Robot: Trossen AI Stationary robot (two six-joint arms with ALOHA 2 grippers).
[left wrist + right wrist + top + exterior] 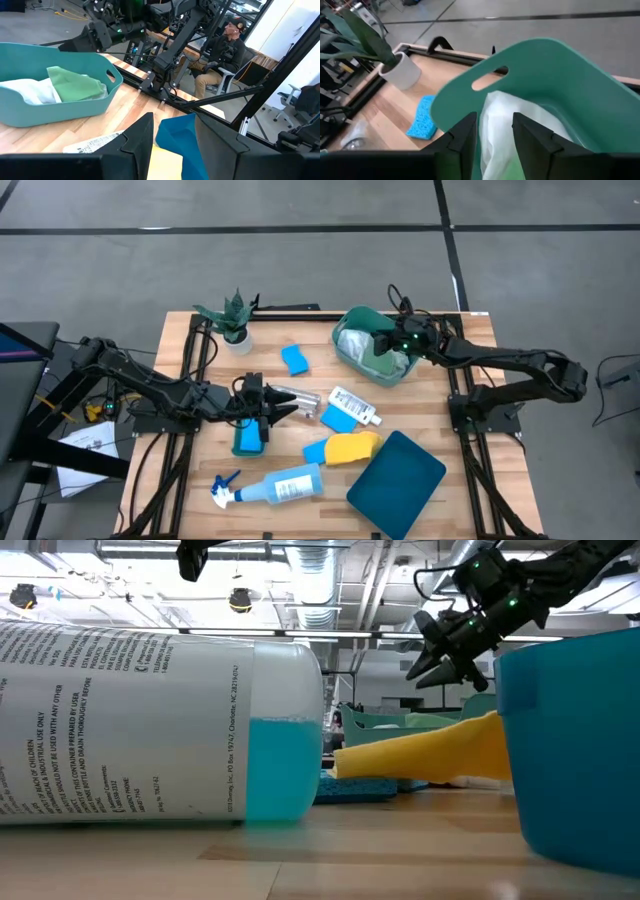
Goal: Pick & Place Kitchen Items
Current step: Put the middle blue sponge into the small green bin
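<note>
We see the right gripper [494,131] with open, empty fingers just above soft white cloth [512,125] in the smooth teal tub [555,75], while the left gripper [174,134], fingers also apart, hovers over the worktop [200,385].
</note>
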